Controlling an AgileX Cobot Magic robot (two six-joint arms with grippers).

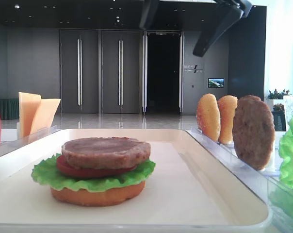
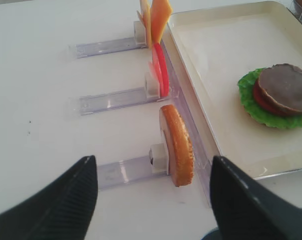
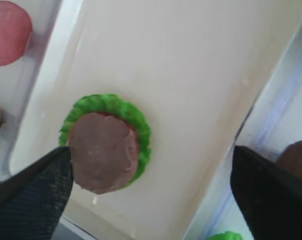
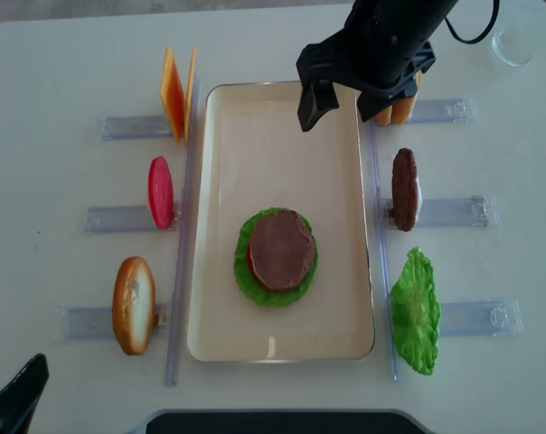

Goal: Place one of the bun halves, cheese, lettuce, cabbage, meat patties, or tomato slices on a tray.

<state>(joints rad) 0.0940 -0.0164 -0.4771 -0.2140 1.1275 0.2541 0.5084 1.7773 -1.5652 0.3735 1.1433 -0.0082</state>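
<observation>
lying on the tray [image 3: 191, 100], meat patty [image 3: 104, 152] sits clear of spread right fingers [image 3: 38, 192].

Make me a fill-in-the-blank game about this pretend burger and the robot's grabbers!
1. On the tray, the top layer of the stack is a meat ____.
2. The lettuce in the stack lies right on top of a bun ____.
3. The right gripper hangs above the tray with its jaws ____ and nothing between them.
4. In the holders left of the tray stand a bun half, a tomato slice and ____ slices.

Missing words: patty; half; open; cheese
</observation>
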